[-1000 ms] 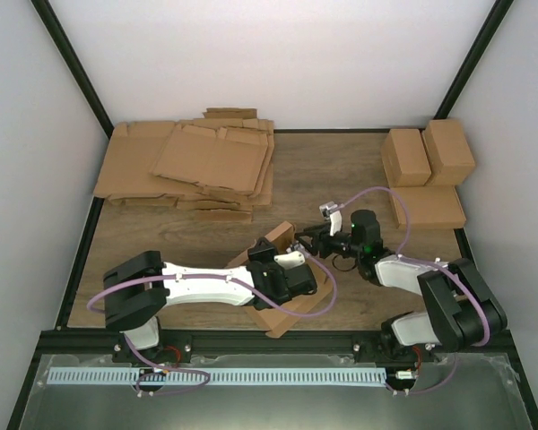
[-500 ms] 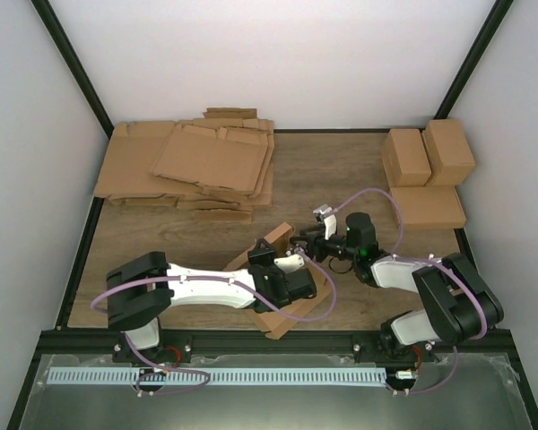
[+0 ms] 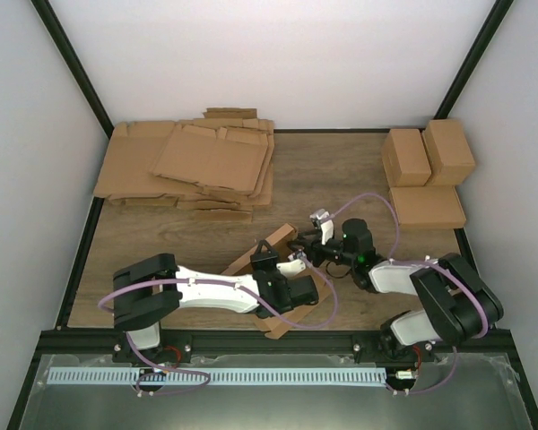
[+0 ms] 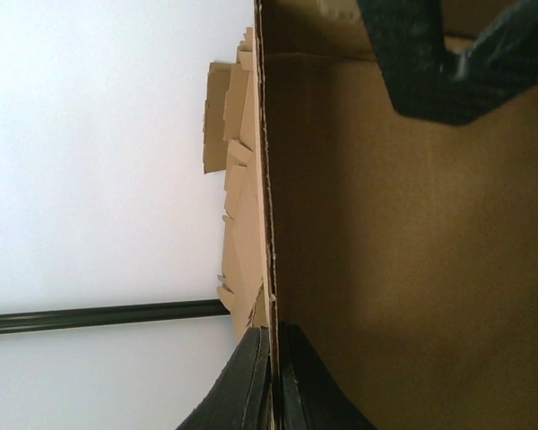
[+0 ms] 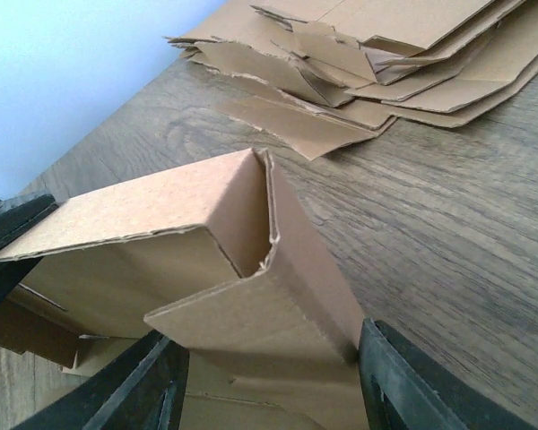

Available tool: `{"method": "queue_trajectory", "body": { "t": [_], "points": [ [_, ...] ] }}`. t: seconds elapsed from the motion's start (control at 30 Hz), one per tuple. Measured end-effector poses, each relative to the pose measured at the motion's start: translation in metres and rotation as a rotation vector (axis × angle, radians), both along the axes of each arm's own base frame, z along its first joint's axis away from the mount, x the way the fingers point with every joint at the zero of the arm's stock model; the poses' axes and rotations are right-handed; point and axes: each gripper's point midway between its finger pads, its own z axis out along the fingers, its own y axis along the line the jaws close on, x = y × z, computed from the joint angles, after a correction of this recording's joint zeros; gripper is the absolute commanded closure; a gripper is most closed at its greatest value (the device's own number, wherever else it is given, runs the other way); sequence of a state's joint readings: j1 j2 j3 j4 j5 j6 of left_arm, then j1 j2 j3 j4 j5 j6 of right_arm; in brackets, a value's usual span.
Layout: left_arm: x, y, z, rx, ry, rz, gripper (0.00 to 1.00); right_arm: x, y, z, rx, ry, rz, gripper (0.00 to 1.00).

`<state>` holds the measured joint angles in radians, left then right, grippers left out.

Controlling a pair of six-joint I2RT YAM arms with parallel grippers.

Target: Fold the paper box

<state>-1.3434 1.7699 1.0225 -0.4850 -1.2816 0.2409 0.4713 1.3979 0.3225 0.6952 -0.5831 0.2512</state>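
The paper box is half-folded, plain brown, near the table's front middle. My left gripper is shut on one upright wall of it; in the left wrist view the two fingertips pinch the wall's thin edge, with the box's inside to the right. My right gripper is open at the box's far right corner. In the right wrist view its fingers stand on either side of a folded corner flap, the right finger against the flap's edge. Part of the right gripper shows in the left wrist view.
A pile of flat cardboard sheets lies at the back left and also shows in the right wrist view. Three folded boxes stand at the back right. Black frame posts run up the walls.
My right gripper has moved left, closer onto the box's corner. My left arm has shifted slightly right, still holding the box wall, and the box turned a little with it.
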Motion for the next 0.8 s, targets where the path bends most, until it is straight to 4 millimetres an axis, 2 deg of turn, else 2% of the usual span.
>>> {"method": "queue_trajectory", "body": {
  "t": [0.1,0.23,0.63,0.7,0.8],
  "points": [
    [-0.001,0.001,-0.001,0.003,-0.002,-0.001,0.96,-0.002,0.005,-0.001,-0.006,-0.008,0.005,0.47],
    [-0.001,0.001,-0.001,0.001,-0.005,-0.001,0.96,0.002,0.005,-0.003,-0.02,-0.021,-0.021,0.54],
    [-0.002,0.001,0.0,-0.012,0.006,-0.008,0.96,0.011,0.005,-0.005,-0.034,-0.062,-0.057,0.61],
    [-0.002,0.001,0.001,-0.014,0.008,-0.01,0.96,0.013,0.006,-0.005,-0.034,-0.069,-0.059,0.62],
    [-0.002,0.001,0.001,-0.01,0.008,-0.011,0.96,0.014,0.006,-0.005,-0.034,-0.074,-0.058,0.56]
  ]
}}
